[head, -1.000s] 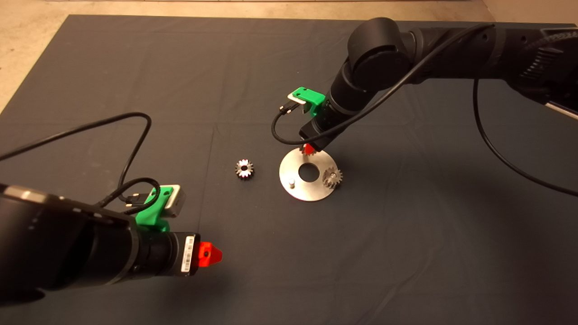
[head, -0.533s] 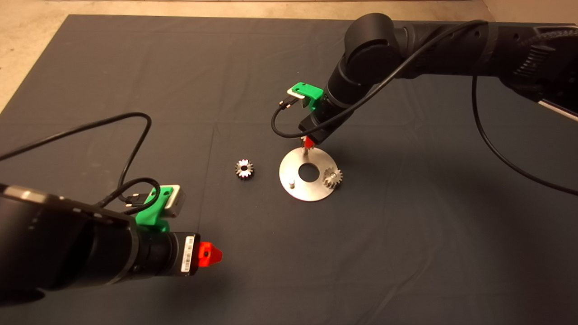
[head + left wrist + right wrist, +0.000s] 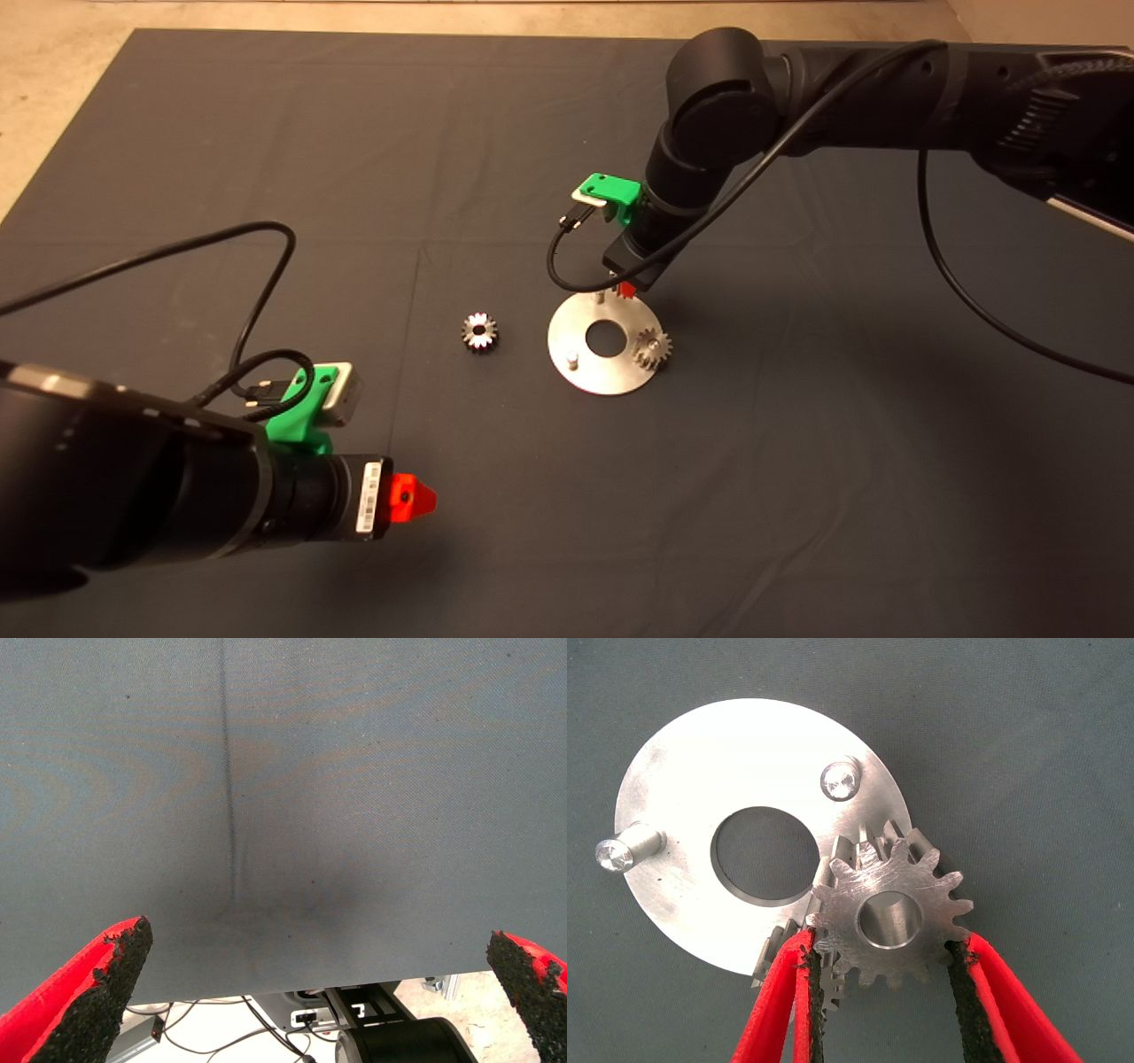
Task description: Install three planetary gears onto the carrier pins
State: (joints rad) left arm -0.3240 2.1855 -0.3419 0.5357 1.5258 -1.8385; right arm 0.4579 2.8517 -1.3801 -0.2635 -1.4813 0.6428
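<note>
Steel gear (image 3: 890, 920) pinched in right gripper (image 3: 886, 992), above disc (image 3: 576, 337) far rim, bore off bare pin (image 3: 840, 780). Risk: misaligned descent jams. Left gripper (image 3: 310, 992) spread, idle, near-left of disc.

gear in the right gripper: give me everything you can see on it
The held gear is a small steel spur gear with a dull grey flat face toward the wrist camera, pointed teeth all round and a round central bore. It sits on no pin. The right gripper clamps it at opposite sides of its rim, over the disc edge. It overlaps the mounted gear behind it; whether they touch cannot be told.
</note>
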